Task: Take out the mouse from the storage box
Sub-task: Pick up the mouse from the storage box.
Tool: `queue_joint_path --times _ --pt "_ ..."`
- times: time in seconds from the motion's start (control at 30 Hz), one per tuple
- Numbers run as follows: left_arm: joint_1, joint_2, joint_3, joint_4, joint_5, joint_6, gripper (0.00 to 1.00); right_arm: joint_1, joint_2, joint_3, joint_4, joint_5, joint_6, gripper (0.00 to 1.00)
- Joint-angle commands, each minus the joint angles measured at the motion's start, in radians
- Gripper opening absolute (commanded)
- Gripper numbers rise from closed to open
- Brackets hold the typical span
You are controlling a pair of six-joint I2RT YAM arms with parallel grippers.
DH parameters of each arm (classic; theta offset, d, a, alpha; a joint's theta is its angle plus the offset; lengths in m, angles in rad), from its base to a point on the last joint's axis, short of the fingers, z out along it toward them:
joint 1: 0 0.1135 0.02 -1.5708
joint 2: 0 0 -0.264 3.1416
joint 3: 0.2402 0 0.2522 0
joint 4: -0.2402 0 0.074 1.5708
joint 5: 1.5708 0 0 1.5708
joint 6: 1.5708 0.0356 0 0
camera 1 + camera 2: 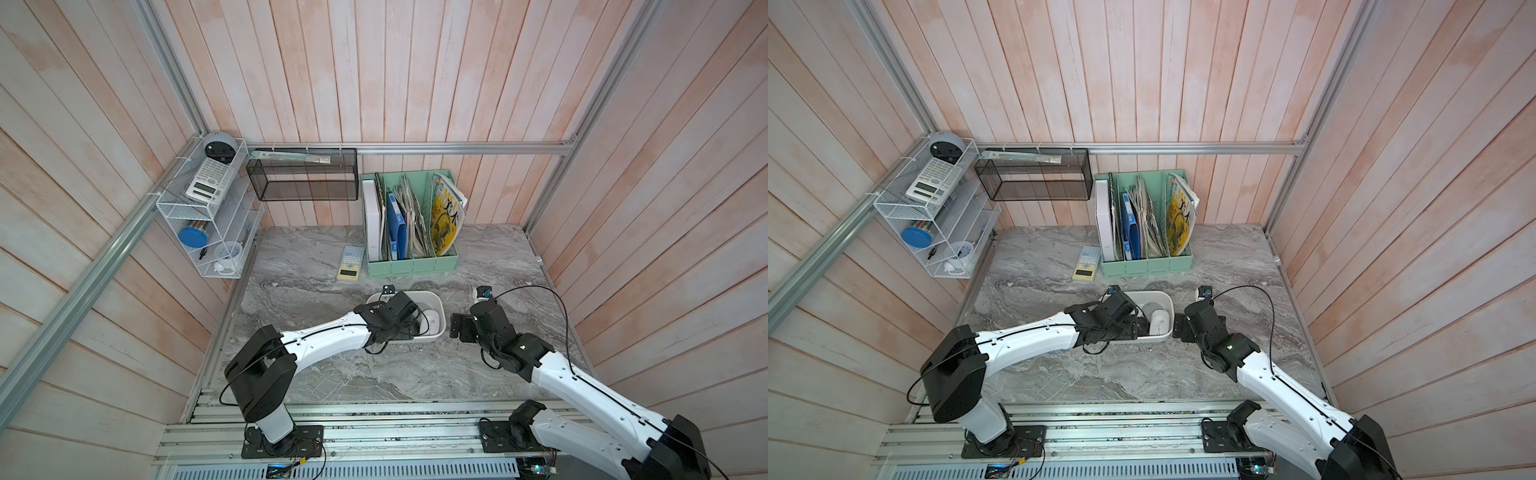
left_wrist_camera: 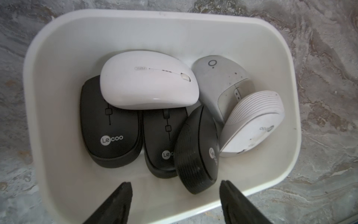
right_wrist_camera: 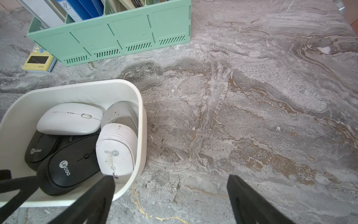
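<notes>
Six mice (image 2: 108,124) lie heaped in the white storage box (image 2: 155,33), three black and three pale, with a glossy white mouse (image 2: 149,81) resting across two black ones. The box sits mid-surface (image 3: 251,116), near the mint file organiser (image 3: 120,33). The left hand (image 2: 175,183) hovers over the box, fingers spread, gripping nothing. The right hand (image 3: 171,178) hangs wide open just beside the box, also empty.

Pale pink-washed plank walls (image 1: 415,70) close in three sides, and an aluminium rail (image 1: 457,148) crosses the back one. Below it, the mint green file organiser (image 1: 411,267) stands on a grey marbled tabletop (image 1: 415,374). In both top views, a black mesh basket (image 1: 303,178) hangs above and left of the organiser, with a white wire rack (image 1: 178,210) further left in the corner.
</notes>
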Motion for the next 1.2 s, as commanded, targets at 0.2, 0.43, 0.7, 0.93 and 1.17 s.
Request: queue_joint_path --times 0.2,0.43,0.7,0.93,1.17 --pt "-0.001 0.095 0.050 0.062 0.082 -0.047 0.74 0.006 -0.020 -0.038 0.026 0.003 0.009 0.98" --pt "-0.001 0.142 0.048 0.110 0.129 -0.065 0.61 0.006 -0.014 -0.047 0.041 0.004 0.015 0.98" --pt "0.027 0.182 0.041 0.165 0.161 -0.085 0.46 0.007 0.001 -0.038 0.044 0.001 0.021 0.98" --pt "0.032 0.175 0.032 0.204 0.173 -0.086 0.36 0.007 0.003 -0.029 0.037 0.004 0.024 0.98" --pt "0.034 0.116 0.000 0.239 0.157 -0.089 0.31 0.006 0.009 -0.017 0.034 0.004 0.024 0.98"
